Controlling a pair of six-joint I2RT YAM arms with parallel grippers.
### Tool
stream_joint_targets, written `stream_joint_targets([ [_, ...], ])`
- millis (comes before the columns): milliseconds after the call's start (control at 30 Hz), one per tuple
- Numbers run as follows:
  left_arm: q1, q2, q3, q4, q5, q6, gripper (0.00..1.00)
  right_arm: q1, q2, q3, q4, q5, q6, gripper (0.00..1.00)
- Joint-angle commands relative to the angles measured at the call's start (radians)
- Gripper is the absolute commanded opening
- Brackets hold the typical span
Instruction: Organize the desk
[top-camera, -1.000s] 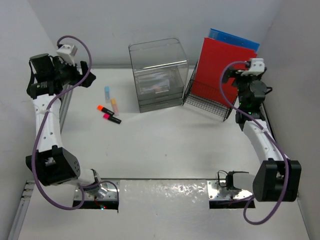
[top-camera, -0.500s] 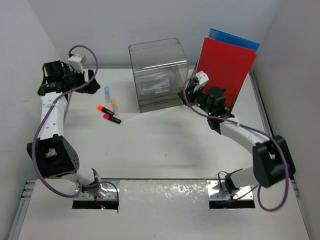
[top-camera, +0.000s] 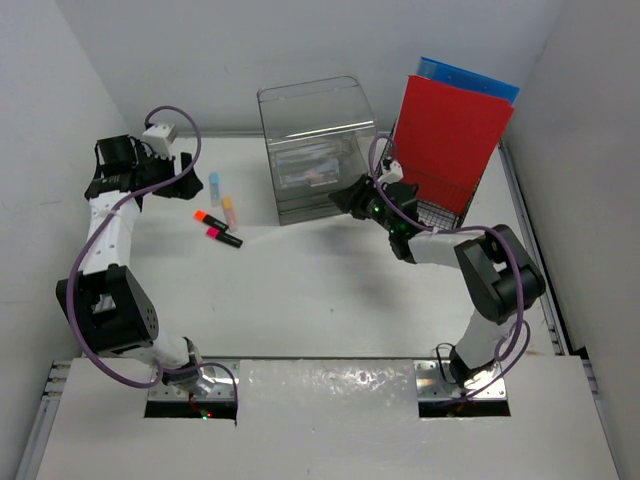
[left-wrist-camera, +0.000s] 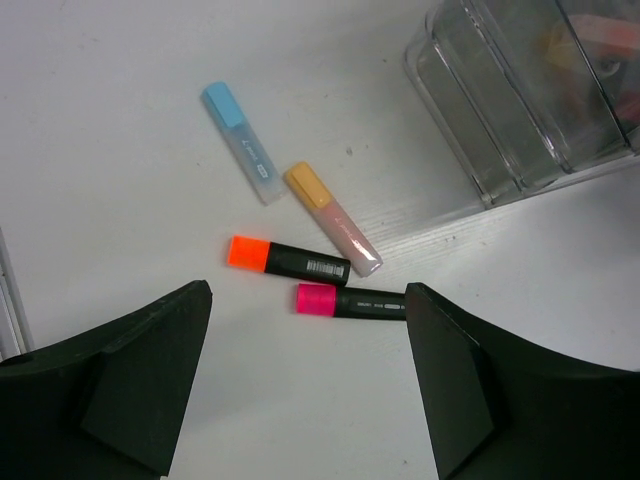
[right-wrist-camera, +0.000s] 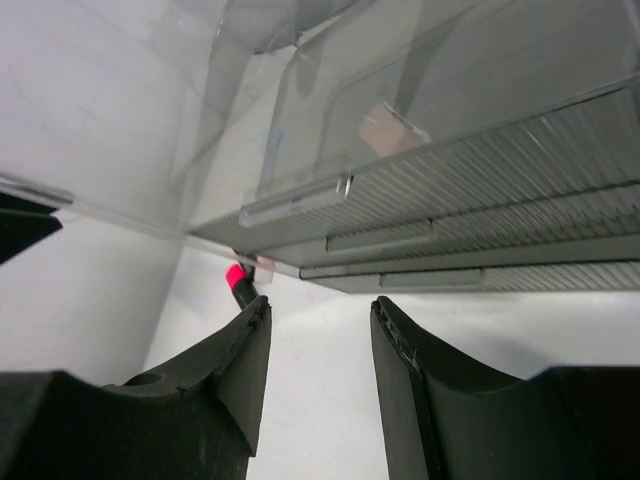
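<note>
Top cam's high up behind the near edge, looking down over the whole desk (top-camera: 330, 290). Left wrist cam looks down on the markers (left-wrist-camera: 288, 259). Right wrist cam's low, close against the clear drawer box (right-wrist-camera: 450, 200), which all three share.

Four markers (left-wrist-camera: 300, 265) beside clear drawer box (top-camera: 318, 150), contents unclear; red folder (top-camera: 450, 125) in wire rack (top-camera: 440, 207).

Right gripper (top-camera: 343, 198) swung over to the drawer box (top-camera: 318, 150) (left gripper (top-camera: 183, 168) lowered).
</note>
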Motion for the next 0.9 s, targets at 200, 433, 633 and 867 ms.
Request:
stream_joint_targets([
  [200,-0.006,0.015,-0.003,0.05,0.005,0.02,0.75,0.006,0.124,0.071,0.146,0.029,0.195,0.38],
  [433,-0.004,0.018,-0.003,0.052,0.011,0.017,0.74,0.006,0.155,0.096,0.155,0.038,0.197,0.37],
  [633,-0.006,0.013,-0.002,0.05,0.011,0.018,0.74,0.006,0.213,0.128,0.178,0.04,0.241,0.36],
  [867,-0.006,0.008,0.003,0.035,-0.002,0.032,0.74,0.006,0.205,0.131,0.159,0.038,0.224,0.36],
])
